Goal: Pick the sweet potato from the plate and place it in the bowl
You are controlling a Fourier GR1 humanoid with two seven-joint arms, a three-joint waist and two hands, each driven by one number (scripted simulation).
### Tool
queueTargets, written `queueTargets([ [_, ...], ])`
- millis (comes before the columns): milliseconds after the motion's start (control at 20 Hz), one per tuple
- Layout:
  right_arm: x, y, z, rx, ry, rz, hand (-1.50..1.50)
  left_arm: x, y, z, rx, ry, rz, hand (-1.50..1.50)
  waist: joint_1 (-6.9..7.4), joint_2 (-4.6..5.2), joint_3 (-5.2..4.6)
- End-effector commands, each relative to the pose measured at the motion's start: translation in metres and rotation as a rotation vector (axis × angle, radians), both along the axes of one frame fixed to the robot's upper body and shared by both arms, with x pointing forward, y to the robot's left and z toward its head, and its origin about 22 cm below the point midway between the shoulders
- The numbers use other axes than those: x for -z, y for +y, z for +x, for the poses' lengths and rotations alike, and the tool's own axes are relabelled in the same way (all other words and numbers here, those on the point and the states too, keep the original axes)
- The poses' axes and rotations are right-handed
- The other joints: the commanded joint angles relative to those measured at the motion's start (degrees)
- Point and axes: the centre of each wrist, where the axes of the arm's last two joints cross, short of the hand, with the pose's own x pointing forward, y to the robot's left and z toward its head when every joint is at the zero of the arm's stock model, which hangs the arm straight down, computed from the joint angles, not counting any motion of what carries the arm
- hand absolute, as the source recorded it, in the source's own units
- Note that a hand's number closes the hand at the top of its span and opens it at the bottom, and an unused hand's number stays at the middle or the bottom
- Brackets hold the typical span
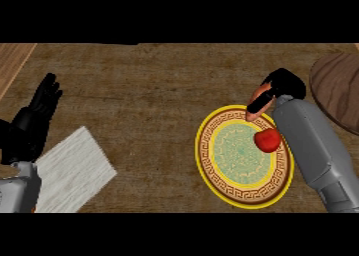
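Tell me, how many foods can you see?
2. An orange sweet potato is held in the right hand, above the far rim of the plate. A red food sits at the plate's right side. More could be hidden behind the forearm.

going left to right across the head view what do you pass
left hand, open at the left edge → white cloth → patterned plate → red item on the plate → brown bowl. The right hand and sweet potato overlap the plate, so unplaced.
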Motion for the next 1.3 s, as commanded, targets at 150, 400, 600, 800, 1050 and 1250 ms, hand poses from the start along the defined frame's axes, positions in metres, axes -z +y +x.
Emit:
queueTargets([
  [150, -0.044, 0.009, 0.034, 0.093, -0.158, -0.205, 1.50, -0.005, 0.011, 0.007, -0.009, 0.000, 0.013, 0.00, -0.55, -0.25, -0.02],
  [400, -0.113, 0.027, 0.042, 0.211, -0.450, -0.341, 1.50, 0.004, 0.001, 0.001, -0.023, 0.018, -0.008, 0.00, -2.29, -1.30, -0.09],
  [600, -0.153, 0.030, 0.045, 0.290, -0.590, -0.311, 1.50, 0.004, 0.012, -0.003, -0.045, 0.020, 0.003, 0.00, -2.61, -1.26, -0.07],
  [800, -0.157, 0.001, 0.042, 0.343, -0.616, -0.320, 1.50, -0.004, 0.006, -0.003, -0.063, 0.020, -0.004, 0.00, -3.24, -1.33, -0.03],
  [1050, -0.138, -0.035, 0.039, 0.381, -0.631, -0.274, 1.50, -0.012, 0.014, 0.013, -0.052, 0.012, 0.005, 0.00, -3.23, -1.03, -0.03],
  [1250, -0.130, -0.086, 0.034, 0.394, -0.685, -0.223, 1.50, 0.007, -0.011, -0.003, -0.028, 0.003, 0.001, 0.00, -2.46, -0.75, 0.03],
])
